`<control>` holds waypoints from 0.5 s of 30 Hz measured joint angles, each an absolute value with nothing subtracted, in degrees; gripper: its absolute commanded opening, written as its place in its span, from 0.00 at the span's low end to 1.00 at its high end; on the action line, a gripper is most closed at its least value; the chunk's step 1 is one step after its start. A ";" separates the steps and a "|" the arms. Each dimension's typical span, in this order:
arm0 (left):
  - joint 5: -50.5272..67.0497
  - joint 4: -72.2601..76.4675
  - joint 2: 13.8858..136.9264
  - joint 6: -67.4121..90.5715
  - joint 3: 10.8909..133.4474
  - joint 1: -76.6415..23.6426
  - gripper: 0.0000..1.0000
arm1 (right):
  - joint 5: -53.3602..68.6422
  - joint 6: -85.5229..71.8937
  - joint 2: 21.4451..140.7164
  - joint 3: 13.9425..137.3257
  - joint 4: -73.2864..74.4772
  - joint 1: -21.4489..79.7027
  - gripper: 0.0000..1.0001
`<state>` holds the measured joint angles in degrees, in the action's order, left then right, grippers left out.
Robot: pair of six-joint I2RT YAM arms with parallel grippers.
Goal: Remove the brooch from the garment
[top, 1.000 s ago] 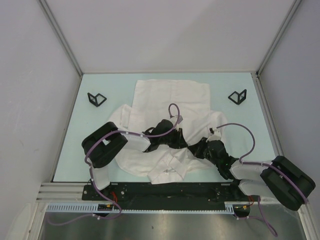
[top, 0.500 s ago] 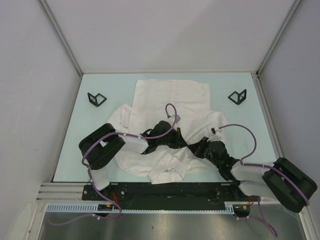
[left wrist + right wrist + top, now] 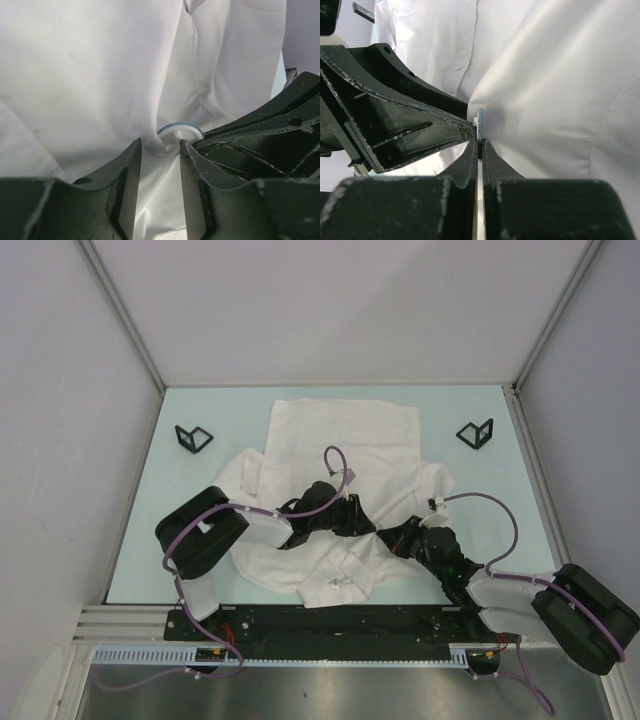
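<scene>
White shirt (image 3: 340,435) is lying spread on the pale table (image 3: 230,405), bunched at its middle. The left gripper (image 3: 160,146) is pinching a fold of it between narrowly parted fingers (image 3: 125,172), while the right gripper (image 3: 480,144) is clamping tight on the edge of the round blue-rimmed brooch (image 3: 480,120) sitting just beyond that fold.

a white shirt (image 3: 345,430) lies rumpled on the desk (image 3: 220,410); a small round white brooch (image 3: 180,133), blue-rimmed, sits in its puckered folds.
</scene>
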<state>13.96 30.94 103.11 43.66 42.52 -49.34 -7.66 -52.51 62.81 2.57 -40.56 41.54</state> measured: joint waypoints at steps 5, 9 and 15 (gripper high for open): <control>15.84 32.47 103.11 44.60 42.35 -48.73 0.27 | -7.46 -52.49 62.78 2.37 -41.76 41.39 0.00; 16.71 33.36 103.11 44.88 42.15 -48.47 0.08 | -7.20 -52.47 63.33 2.31 -42.54 41.19 0.00; 16.95 32.84 103.55 44.64 41.63 -47.66 0.01 | -7.01 -52.51 65.60 2.11 -45.76 40.45 0.00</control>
